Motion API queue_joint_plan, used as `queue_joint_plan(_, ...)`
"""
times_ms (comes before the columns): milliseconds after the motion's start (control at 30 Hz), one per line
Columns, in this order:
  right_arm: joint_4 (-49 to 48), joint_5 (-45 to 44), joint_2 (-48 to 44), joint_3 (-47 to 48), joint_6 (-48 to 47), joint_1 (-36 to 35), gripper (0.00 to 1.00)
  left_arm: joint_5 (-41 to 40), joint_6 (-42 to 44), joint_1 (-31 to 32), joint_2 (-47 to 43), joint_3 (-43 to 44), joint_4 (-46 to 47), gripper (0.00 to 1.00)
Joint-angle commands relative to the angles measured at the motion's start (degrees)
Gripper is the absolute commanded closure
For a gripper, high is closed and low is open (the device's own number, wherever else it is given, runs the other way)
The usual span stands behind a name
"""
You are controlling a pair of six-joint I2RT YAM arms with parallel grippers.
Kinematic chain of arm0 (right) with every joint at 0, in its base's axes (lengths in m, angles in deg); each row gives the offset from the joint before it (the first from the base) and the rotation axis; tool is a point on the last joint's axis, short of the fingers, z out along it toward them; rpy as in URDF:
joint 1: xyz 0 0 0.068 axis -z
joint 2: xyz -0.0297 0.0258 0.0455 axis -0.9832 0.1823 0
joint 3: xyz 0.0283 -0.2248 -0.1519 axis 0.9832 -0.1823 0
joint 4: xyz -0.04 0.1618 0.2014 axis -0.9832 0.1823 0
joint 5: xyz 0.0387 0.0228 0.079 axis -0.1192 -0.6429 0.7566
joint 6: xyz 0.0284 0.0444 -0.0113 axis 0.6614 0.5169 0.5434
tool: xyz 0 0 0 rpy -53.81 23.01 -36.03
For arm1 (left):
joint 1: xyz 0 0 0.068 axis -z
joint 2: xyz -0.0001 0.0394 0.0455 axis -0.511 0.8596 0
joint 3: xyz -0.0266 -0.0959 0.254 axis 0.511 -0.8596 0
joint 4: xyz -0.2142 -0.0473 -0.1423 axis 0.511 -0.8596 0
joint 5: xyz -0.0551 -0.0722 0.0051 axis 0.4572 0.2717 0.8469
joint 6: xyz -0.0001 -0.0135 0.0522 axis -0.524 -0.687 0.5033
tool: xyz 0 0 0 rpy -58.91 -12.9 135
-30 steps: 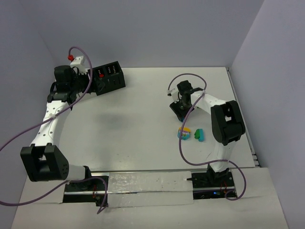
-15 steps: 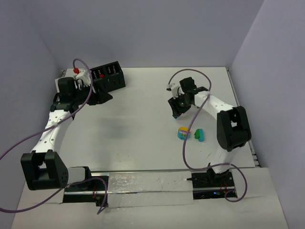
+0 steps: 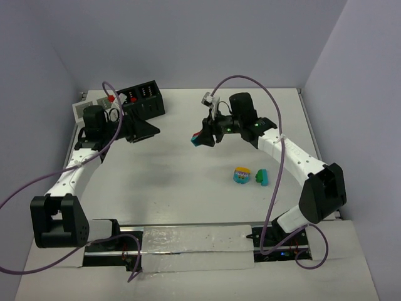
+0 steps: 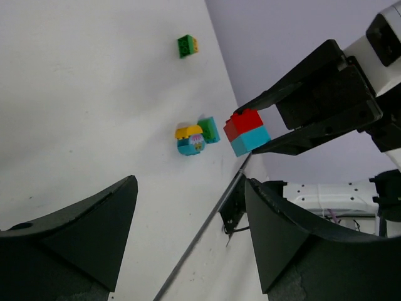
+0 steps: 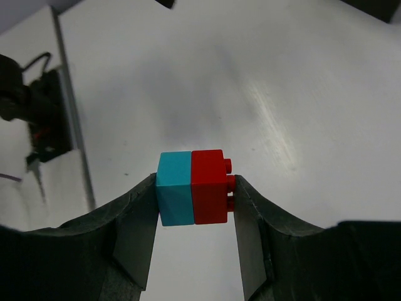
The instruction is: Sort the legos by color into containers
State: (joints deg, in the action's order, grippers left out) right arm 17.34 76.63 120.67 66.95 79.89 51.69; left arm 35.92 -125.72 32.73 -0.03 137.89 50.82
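Observation:
My right gripper (image 3: 202,138) is shut on a joined red-and-teal lego stack (image 5: 192,187) and holds it in the air above the table's middle. The stack also shows in the left wrist view (image 4: 247,131). My left gripper (image 3: 149,132) is open and empty (image 4: 191,219), just in front of the black container (image 3: 143,97) and pointing at the stack. The white container (image 3: 81,111) is at the far left. A rounded cyan-and-yellow lego (image 3: 240,175) and a green-and-teal lego (image 3: 261,177) lie on the table at the right. A green lego with yellow (image 4: 187,45) lies farther off.
A small red lego sits on the black container (image 3: 133,99). Walls close the table at the back and both sides. The arm bases and a metal rail (image 3: 194,241) line the near edge.
My right arm lifted and swung left from the table's right side to its middle, carrying the red-and-teal stack. My left gripper turned from the black container to face right.

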Motion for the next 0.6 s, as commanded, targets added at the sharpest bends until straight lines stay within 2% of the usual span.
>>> queue_joint_plan(0,-8.2,9.8,-0.6,2.5,11.0,-0.5,0.71,5.1,-7.1,2.0,-3.3,-1.5,14.8,0.2)
queue_joint_plan(133,-15.5,15.1,0.5,1.5,23.0,-0.6,0.73,4.1,-3.4,4.9,-4.9,-1.4,15.7,0.2)
queue_joint_plan(233,-19.7,15.4,1.3,0.6,30.1,-0.5,0.74,2.8,0.8,5.2,-5.6,-1.0,14.7,0.2)
queue_joint_plan(300,-21.6,15.4,1.7,0.2,34.3,-0.4,0.75,2.1,8.3,5.6,-6.0,1.1,10.2,0.2)
queue_joint_plan(333,-23.8,15.3,2.3,-0.5,38.5,-0.3,0.77,0.5,17.1,5.8,-6.2,2.1,4.7,0.2)
queue_joint_plan(367,-25.0,15.4,2.7,-0.9,40.8,-0.2,0.78,-0.1,17.5,5.8,-6.3,3.0,2.1,0.2)
queue_joint_plan(433,-26.7,16.0,4.0,-1.2,45.5,-0.1,0.78,-2.0,33.8,5.8,-6.3,6.2,-6.0,0.21)
queue_joint_plan(467,-26.9,16.1,4.5,-1.2,47.2,-0.1,0.78,-2.2,35.1,5.8,-6.5,6.5,-6.8,0.21)
queue_joint_plan(500,-27.8,16.2,4.9,-1.3,48.5,-0.1,0.79,-2.0,42.3,5.8,-6.9,7.5,-9.9,0.2)
queue_joint_plan(567,-30.6,16.8,6.2,-2.1,52.6,-0.1,0.79,-1.1,51.2,6.0,-9.1,8.1,-12.5,0.18)
